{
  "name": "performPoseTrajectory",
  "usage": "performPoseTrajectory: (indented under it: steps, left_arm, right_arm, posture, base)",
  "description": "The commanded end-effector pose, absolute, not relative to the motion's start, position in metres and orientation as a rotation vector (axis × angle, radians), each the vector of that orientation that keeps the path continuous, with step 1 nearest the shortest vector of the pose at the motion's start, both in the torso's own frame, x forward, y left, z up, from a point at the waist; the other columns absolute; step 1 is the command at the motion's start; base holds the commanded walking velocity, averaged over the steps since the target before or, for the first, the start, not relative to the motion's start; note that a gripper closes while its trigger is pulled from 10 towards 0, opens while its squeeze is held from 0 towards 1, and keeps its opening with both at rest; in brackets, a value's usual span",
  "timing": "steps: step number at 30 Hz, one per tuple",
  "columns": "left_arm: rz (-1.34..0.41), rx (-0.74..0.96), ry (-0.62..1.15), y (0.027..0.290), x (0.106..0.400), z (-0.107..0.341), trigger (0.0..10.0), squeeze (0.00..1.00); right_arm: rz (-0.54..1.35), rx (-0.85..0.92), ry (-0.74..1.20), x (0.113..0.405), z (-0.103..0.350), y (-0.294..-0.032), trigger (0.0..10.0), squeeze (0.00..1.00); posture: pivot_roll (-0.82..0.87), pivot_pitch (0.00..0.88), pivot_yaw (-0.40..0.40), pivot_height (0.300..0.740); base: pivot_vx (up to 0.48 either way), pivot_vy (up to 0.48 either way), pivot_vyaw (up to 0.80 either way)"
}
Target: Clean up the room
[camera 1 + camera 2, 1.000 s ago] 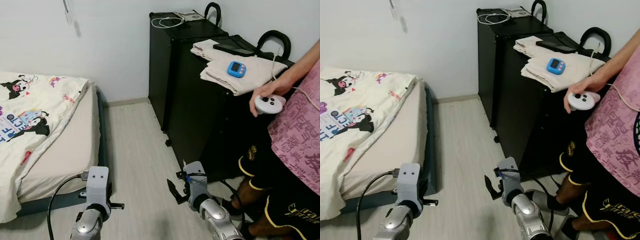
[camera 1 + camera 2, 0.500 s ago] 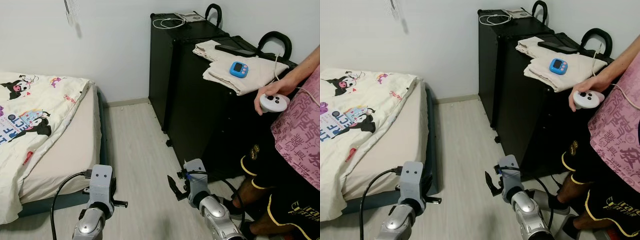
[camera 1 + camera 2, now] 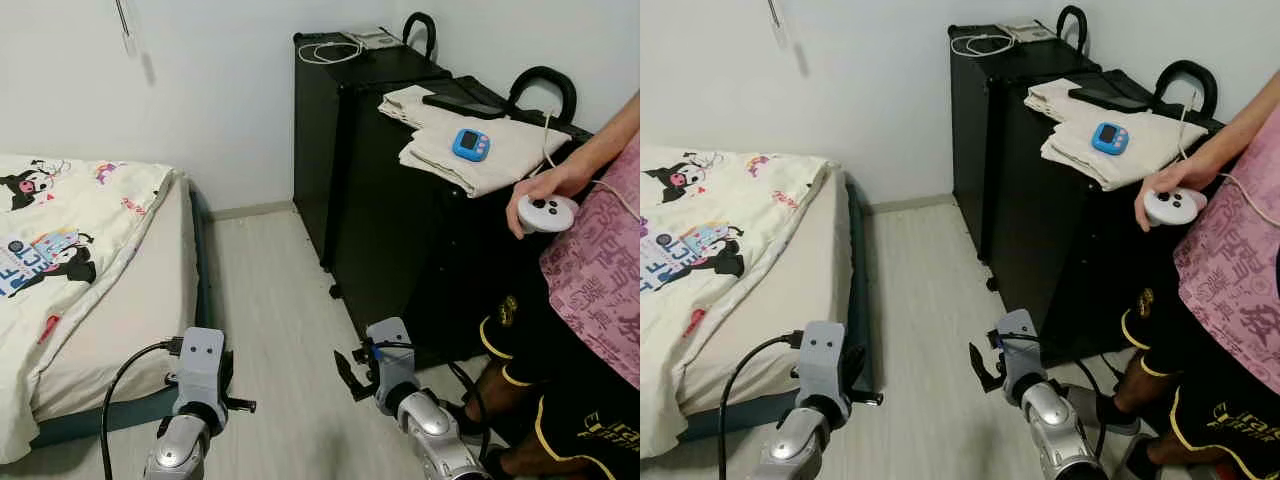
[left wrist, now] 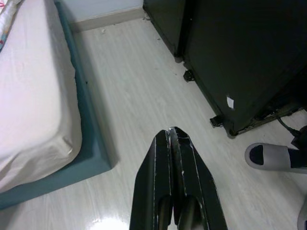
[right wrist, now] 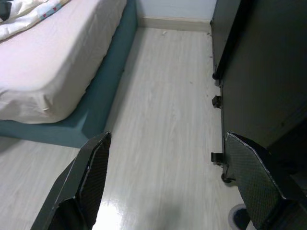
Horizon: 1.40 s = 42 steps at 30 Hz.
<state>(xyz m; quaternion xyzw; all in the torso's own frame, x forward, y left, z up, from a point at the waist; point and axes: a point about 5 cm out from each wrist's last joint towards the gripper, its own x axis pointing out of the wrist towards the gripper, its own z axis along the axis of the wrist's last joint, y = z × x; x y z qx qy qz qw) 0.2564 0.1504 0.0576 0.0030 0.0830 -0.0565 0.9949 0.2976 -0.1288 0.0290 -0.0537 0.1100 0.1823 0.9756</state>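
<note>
Room clutter sits on the black cases' (image 3: 400,180) tops: folded cloths (image 3: 470,150), blue timer (image 3: 470,143). Approach squarely, left gripper (image 4: 173,139) pressed together, right gripper (image 5: 165,158) spread.

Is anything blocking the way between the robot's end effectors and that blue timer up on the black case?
Nothing visible does. The blue timer sits on folded cloths atop the black case, while the left end effector and right end effector hang low over bare floor.
</note>
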Motion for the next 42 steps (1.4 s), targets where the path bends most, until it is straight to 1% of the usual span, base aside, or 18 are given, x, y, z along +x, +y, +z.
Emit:
performPoseTrajectory:
  steps: [1, 42]
  left_arm:
    - [-0.117, -0.002, 0.169, 0.1503, 0.2542, 0.0560, 10.0, 0.00]
    - [-0.127, -0.011, 0.154, 0.1510, 0.2577, 0.0561, 10.0, 0.00]
  right_arm:
    - [0.364, -0.100, 0.234, 0.2952, 0.0256, -0.1296, 10.0, 0.00]
    - [0.375, -0.095, 0.224, 0.2950, 0.0266, -0.1285, 10.0, 0.00]
  posture:
    - [0.00, 0.115, -0.026, 0.740]
    - [-0.01, 0.084, -0.025, 0.740]
  base:
    - [0.304, 0.000, 0.00]
    - [0.305, 0.000, 0.00]
